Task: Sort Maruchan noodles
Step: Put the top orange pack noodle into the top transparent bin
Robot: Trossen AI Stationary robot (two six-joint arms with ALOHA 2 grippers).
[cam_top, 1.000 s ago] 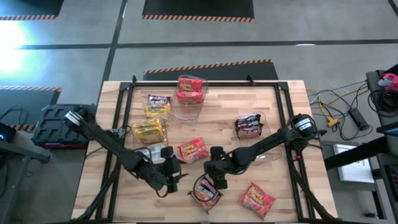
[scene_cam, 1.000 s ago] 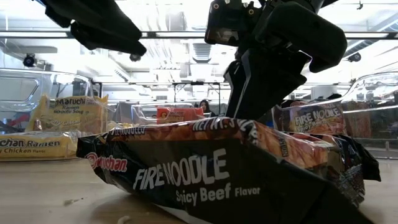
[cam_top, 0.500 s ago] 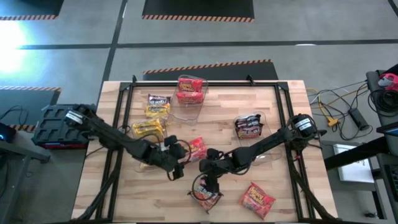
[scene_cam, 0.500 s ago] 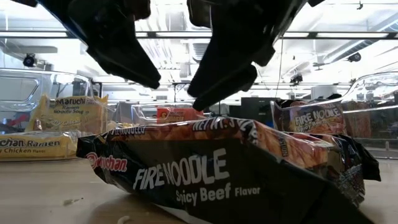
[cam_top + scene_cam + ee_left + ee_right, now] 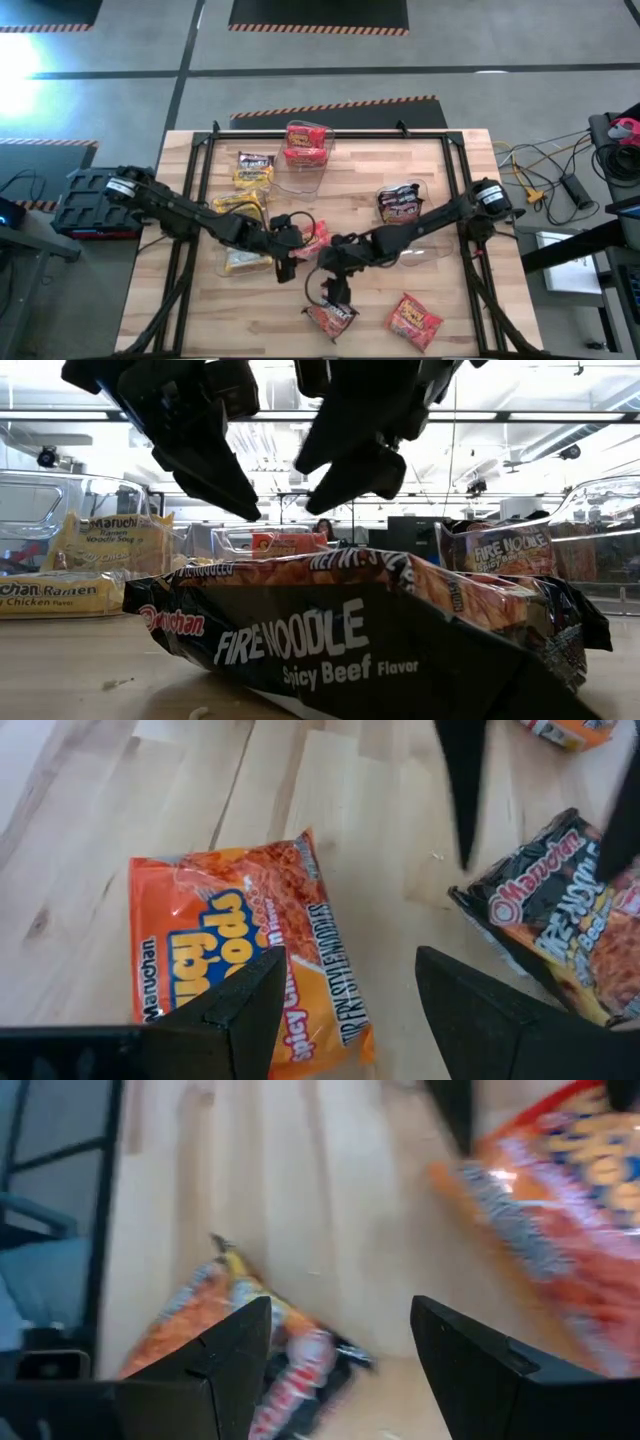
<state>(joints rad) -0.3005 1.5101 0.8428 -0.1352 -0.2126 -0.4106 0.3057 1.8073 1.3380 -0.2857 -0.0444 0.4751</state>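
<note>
Maruchan noodle packets lie flat on the wooden table. A red packet is in the middle, a dark Fire Noodle packet near the front edge, and another red one to its right. My left gripper hovers open just over the middle red packet's near edge. My right gripper hangs open above the dark packet, clear of it. Both point slanting down.
Clear bins stand around: one at the far edge with red packets, one at the right with a dark packet, one at the left with yellow packets. A dark and a yellow packet lie far left. The two grippers are close together.
My left gripper has swung from the near left toward the table's far side, up to the middle red packet, staying open. My right gripper has risen from beside the dark packet and rolled, also open. The packets have stayed in place.
</note>
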